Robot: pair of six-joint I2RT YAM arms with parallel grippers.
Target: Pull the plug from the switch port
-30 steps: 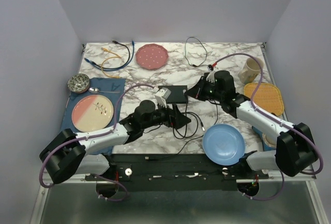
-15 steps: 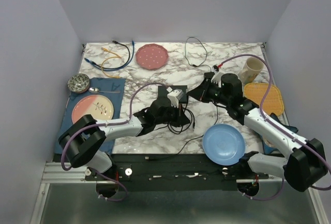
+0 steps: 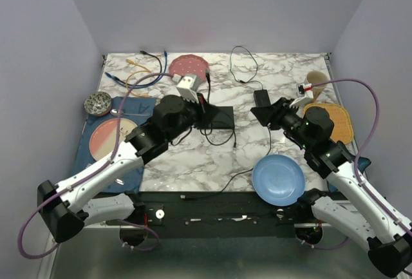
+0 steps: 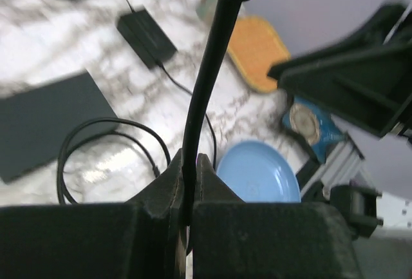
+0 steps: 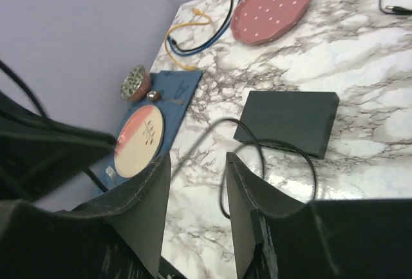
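Okay, my left hand [image 4: 188, 163] is pinched together on a black cable [image 4: 206, 79] and held up over the middle of the table [image 3: 277, 66]. The cable climbs from the fingers to a thicker end at the top edge of the left wrist view. The switch [image 3: 217, 118] lies flat on the table just right of that hand. In the wrist view it sits apart from the stretch of cable I am gripping. I cannot tell whether anything is plugged into its sockets. A loop of black wire [image 4: 96, 122] hangs from my left hand over the near side of the switch. My right hand [image 5: 196, 214] hangs off to the right of the switch, fingers apart with nothing between them.
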